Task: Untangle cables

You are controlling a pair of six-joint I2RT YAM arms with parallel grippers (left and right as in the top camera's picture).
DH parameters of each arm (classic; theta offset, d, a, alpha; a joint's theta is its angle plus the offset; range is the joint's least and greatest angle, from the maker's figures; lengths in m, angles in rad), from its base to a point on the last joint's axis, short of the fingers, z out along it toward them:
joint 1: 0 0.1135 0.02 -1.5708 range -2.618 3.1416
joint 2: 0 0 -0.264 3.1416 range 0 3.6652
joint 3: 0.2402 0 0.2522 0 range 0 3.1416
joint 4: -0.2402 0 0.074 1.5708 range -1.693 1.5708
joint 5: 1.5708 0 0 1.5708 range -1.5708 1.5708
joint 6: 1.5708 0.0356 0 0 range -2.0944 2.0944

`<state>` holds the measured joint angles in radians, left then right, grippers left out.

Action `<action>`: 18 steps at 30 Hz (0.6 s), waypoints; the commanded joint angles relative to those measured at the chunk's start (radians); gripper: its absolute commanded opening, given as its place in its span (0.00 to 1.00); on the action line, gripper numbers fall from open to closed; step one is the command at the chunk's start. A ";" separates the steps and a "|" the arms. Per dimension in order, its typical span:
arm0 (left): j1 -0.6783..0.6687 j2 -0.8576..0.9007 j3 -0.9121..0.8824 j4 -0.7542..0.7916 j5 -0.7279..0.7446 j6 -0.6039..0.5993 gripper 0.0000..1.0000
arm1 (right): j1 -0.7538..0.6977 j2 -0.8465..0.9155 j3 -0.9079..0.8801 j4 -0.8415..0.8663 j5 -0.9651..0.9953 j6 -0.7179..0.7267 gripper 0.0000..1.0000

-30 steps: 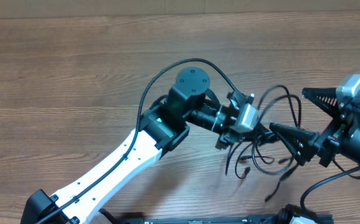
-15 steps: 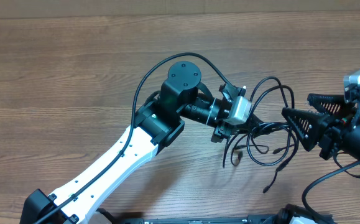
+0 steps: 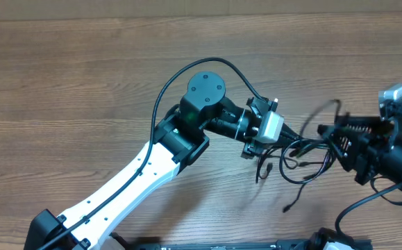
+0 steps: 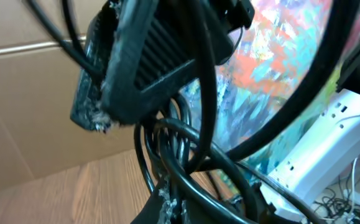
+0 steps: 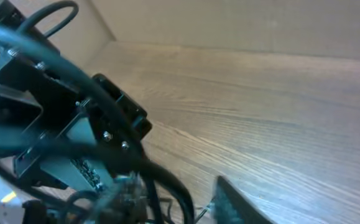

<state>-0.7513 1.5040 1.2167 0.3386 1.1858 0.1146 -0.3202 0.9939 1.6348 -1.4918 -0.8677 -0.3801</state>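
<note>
The cables (image 3: 310, 176) are thin black cords hanging in loose loops between the two grippers, right of the table's centre. My left gripper (image 3: 292, 144) is shut on the bundle; in the left wrist view the cables (image 4: 204, 155) cross right over the closed jaws of the left gripper (image 4: 167, 202). My right gripper (image 3: 328, 135) faces it from the right, jaws narrowed but still apart. In the right wrist view a cable (image 5: 181, 190) runs through the right gripper (image 5: 173, 200), with a gap left to the right finger (image 5: 235, 202). A loose plug end (image 3: 289, 206) hangs above the wood.
The wooden table (image 3: 82, 104) stretches left and back. A cardboard wall (image 5: 229, 18) stands behind it. The left arm's own thick wire (image 3: 187, 75) arches over its wrist. The right arm's white link shows off to the right, beyond the table.
The right gripper's jaws have narrowed from wide open and have come in around the cable loop. The left gripper shifted slightly, and the loops swung with it.
</note>
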 commanded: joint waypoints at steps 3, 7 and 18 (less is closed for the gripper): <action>-0.015 -0.002 0.003 0.026 -0.042 0.010 0.04 | -0.001 0.000 0.003 -0.017 0.003 -0.021 0.13; -0.015 -0.002 0.003 0.026 -0.041 0.008 0.04 | -0.001 0.000 0.003 -0.021 0.004 -0.021 0.04; -0.015 -0.002 0.003 -0.048 -0.006 -0.018 0.04 | -0.001 0.000 0.003 0.080 -0.072 -0.013 0.04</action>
<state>-0.7597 1.5040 1.2163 0.3157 1.1664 0.1062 -0.3202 0.9939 1.6348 -1.4502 -0.8673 -0.3935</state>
